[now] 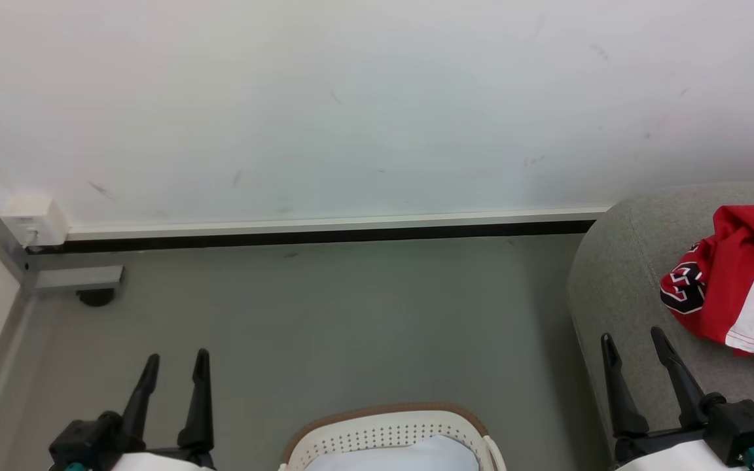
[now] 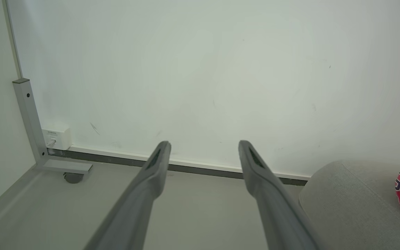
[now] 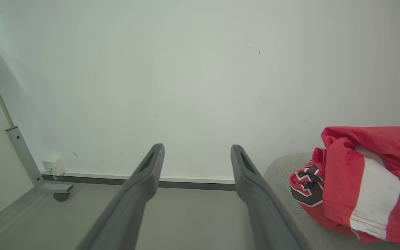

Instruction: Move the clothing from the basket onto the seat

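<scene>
While the clothing lay on the seat, work looked nearly done.
Left gripper and right gripper were spread, empty; checking the basket for leftovers seemed wise.

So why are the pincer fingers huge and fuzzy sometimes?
Left wrist view: the left pincer sits by the lens, so its fingers loom soft and pale grey. Right wrist view: same for the right pincer. Head view: farther off, both look small, sharp, black.
</scene>
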You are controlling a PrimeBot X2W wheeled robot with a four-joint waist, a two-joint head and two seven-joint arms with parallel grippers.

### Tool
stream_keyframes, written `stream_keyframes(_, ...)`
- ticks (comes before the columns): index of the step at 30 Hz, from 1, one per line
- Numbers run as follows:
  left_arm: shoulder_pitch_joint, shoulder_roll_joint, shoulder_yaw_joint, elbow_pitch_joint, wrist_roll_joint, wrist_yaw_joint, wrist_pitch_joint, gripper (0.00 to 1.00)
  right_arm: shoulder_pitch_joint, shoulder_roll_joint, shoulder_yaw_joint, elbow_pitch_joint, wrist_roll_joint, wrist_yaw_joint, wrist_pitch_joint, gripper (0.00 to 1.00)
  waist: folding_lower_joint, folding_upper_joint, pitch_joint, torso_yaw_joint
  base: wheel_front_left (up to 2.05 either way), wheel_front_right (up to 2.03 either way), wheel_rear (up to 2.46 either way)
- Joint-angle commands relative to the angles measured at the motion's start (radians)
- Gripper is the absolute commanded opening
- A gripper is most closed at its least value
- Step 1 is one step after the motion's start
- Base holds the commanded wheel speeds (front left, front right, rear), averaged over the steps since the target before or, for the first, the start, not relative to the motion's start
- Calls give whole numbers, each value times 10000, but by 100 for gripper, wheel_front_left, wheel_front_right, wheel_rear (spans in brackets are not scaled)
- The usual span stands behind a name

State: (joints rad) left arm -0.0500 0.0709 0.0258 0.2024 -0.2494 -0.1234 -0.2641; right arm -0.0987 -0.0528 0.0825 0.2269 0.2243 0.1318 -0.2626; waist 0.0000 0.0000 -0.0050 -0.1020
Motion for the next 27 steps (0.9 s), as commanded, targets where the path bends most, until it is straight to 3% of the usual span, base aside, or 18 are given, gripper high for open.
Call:
stream_keyframes(1,-60,-20,47,41,111,-39,-2,100,-49,16,-5,-27,-12,-23,-29,100,0,0,-4,-5,0,0,0)
stream_keyframes(10,-88,-76,179,196,208,-71,-2,100,-80,20,136,69,63,-23,-28,100,0,0,-42,-47,0,0,0)
stream_keyframes(11,-29,-65,153,198,78,-54,0,0,-9,17,142,42,60,0,0,0,0,0,-44,-49,0,0,0)
stream_keyframes(15,144,-123,121,515,-19,-54,35,0,220,31,159,301,139,0,32,0,0,0,-45,-49,0,0,0)
stream_keyframes(27,-6,-132,267,510,-2216,-57,663,0,163,-76,-59,260,2485,-2,529,0,0,0,-34,55,0,0,0)
